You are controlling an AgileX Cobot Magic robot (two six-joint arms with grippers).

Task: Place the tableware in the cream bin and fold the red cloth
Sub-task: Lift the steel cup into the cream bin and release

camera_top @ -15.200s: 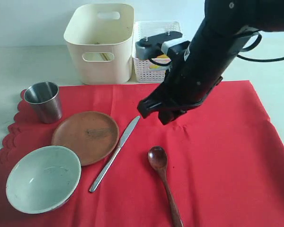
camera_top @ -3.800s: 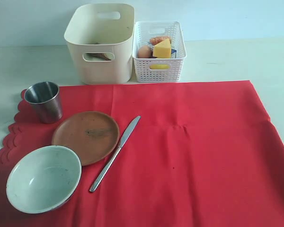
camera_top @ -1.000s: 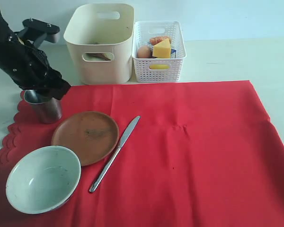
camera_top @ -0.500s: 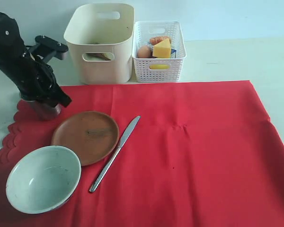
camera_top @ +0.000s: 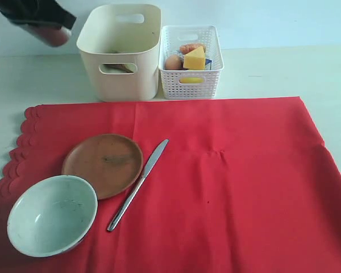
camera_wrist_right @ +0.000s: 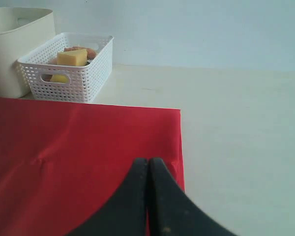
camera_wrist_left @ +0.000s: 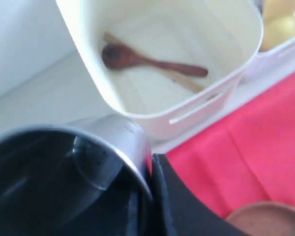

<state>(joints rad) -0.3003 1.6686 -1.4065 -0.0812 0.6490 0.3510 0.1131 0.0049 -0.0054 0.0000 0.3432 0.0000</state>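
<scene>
Starting at the tabletop's near left corner: pale bowl [camera_top: 52,215] sitting on the red cloth [camera_top: 233,182], untouched. Just beyond, round brown plate [camera_top: 102,165], with the table knife [camera_top: 137,185] lying slantwise along its right side, touching the rim or just beside it. Over by the cloth's right edge, right gripper [camera_wrist_right: 148,169] hovering, pinched fully closed on nothing. Farther back, just off the cloth's far edge, cream bin [camera_top: 131,79] and white lattice basket [camera_top: 190,85] side by side. Inside the bin already: dark wooden spoon [camera_wrist_left: 147,60] lying across pale chopsticks [camera_wrist_left: 187,83]. Up toward the far left corner, left of the bin, left gripper [camera_top: 44,21] clamped on the steel cup [camera_top: 48,35] and holding it aloft, apparently by the rim.

Reading the step in hand as the cup's trip into the bin. Best done by carrying it right until fully over the bin's mouth, clear of the left wall. Then lowering inside before letting go, not dropping from height. Aiming for bare floor beside the spoon and chopsticks, to avoid a clatter or a tipped landing. Keeping off the basket side too.

As for writing: none readable anywhere. No brand or label to make out on cup, bin, basket or the food [camera_top: 195,58] in it.
</scene>
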